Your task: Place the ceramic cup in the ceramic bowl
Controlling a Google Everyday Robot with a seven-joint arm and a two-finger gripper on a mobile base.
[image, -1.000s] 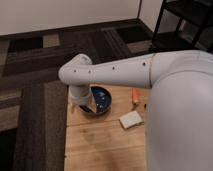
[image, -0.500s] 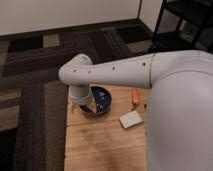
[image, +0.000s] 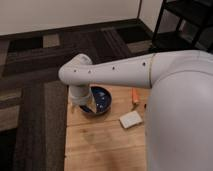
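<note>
The dark-blue ceramic bowl (image: pixel 103 98) sits on the wooden table (image: pixel 100 145) near its far edge. My white arm reaches across the view from the right. Its wrist bends down, so my gripper (image: pixel 83 106) hangs right at the bowl's left rim and covers part of it. The ceramic cup is not visible as a separate thing. It is hidden by the arm or out of view.
A flat white rectangular block (image: pixel 131 119) lies on the table right of the bowl. A thin orange object (image: pixel 135 96) lies beyond it. My arm's bulk covers the table's right side. A black shelf (image: pixel 185 25) stands at the back right on patterned carpet.
</note>
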